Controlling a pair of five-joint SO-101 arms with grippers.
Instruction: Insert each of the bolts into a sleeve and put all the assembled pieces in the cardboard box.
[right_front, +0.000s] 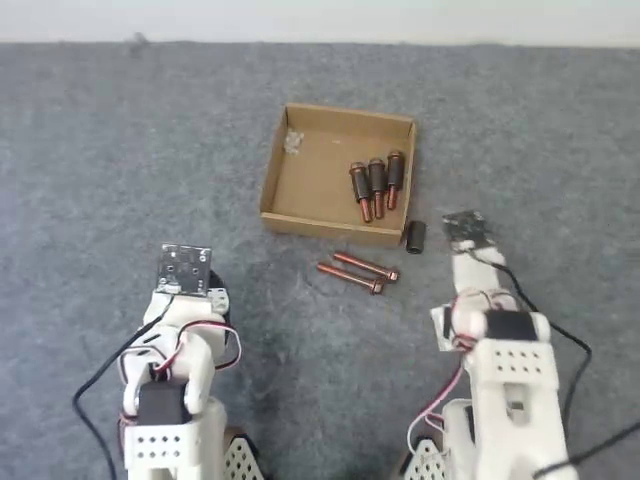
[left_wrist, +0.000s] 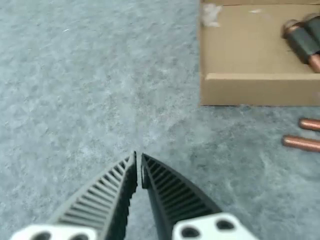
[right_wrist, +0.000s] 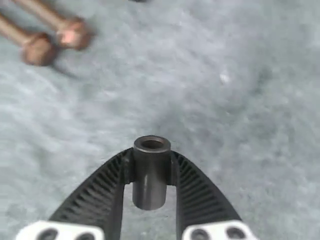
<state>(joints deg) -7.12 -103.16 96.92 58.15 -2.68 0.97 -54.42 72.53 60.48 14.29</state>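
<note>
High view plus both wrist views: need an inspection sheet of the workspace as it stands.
Surface: grey carpet, flat.
Job's things: cardboard box holds three sleeved bolts; two bare bolts lie on the carpet in front of it; loose sleeve by the box's corner.
Clutter: small clear scrap in a box corner.
Grippers: right gripper jaws shut on the held sleeve; left gripper jaws all but shut, empty, over bare carpet.
Cables: black cable off the left arm, another off the right, both away from the parts.
Surroundings: pale wall past the carpet.
</note>
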